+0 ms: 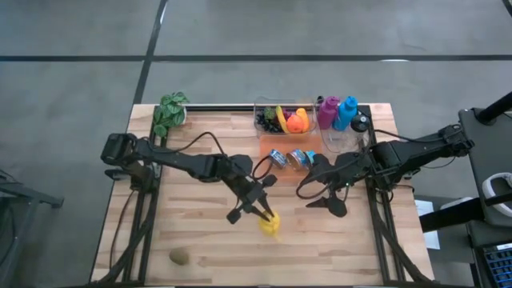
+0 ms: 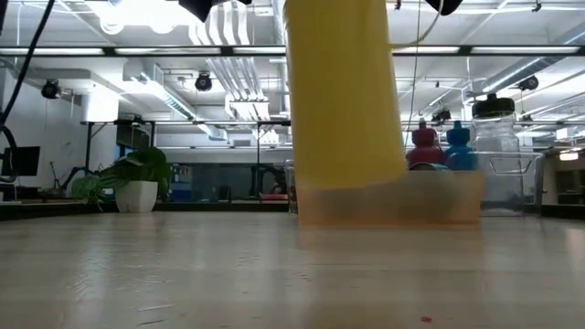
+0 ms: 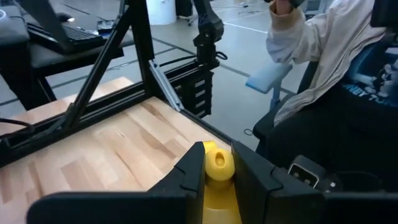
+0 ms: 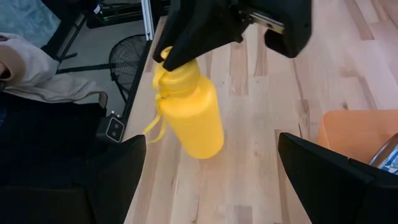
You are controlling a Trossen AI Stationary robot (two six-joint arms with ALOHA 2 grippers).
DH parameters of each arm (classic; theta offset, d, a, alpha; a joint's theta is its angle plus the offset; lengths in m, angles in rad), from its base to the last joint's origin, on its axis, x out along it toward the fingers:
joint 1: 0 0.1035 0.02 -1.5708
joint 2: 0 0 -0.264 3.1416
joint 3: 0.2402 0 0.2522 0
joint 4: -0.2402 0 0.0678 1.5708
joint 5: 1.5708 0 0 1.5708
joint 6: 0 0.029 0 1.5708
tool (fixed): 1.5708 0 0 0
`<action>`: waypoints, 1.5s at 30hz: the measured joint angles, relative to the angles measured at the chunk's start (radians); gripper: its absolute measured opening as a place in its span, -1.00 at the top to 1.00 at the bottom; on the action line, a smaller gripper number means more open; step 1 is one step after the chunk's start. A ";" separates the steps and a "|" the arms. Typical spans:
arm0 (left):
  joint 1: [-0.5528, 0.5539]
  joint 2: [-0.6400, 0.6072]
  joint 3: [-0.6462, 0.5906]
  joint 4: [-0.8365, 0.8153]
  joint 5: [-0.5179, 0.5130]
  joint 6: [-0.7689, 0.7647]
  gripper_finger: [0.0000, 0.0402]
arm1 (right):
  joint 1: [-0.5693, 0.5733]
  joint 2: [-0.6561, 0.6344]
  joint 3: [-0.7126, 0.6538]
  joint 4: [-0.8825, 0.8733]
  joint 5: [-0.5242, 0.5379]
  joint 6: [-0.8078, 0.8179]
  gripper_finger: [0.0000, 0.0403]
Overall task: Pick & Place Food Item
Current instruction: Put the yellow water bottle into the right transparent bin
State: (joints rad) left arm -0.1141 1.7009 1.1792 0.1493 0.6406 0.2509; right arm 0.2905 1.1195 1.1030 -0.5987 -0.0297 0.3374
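Observation:
A yellow bottle with a cap and a carrying loop hangs over the middle of the table, toward its near edge. My left gripper is shut on its top. In the low view the bottle fills the middle, its bottom above the tabletop. My right gripper hovers open just right of the bottle, nothing between its fingers. Fruit lies in a clear bin at the far edge. A small brownish round item lies on the table at the near left. My left gripper pinches the bottle's cap end between its two fingers, one on each side. The fingers come slanting down from the table's left. The bottle hangs tilted below them, clear of the table.
An orange tray with cans lies right of centre at the back. Pink and blue bottles and a clear jar stand at the far right, a potted plant at the far left. A seated person is beyond the table's near edge.

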 joint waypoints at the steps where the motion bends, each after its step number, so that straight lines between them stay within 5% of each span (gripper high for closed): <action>1: 0.001 0.000 -0.001 -0.001 0.000 0.009 0.71 | 0.000 0.000 0.000 0.001 0.000 0.000 -0.81; 33: 0.003 0.074 -0.007 0.013 0.007 0.015 0.71 | 0.000 -0.002 0.000 0.004 0.003 -0.008 -0.81; 45: 0.003 0.073 -0.007 0.007 0.007 0.014 0.47 | 0.000 -0.002 -0.001 0.004 0.003 -0.008 -0.81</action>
State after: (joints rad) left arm -0.1116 1.7737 1.1721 0.1567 0.6476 0.2653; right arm 0.2905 1.1172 1.1019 -0.5945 -0.0265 0.3290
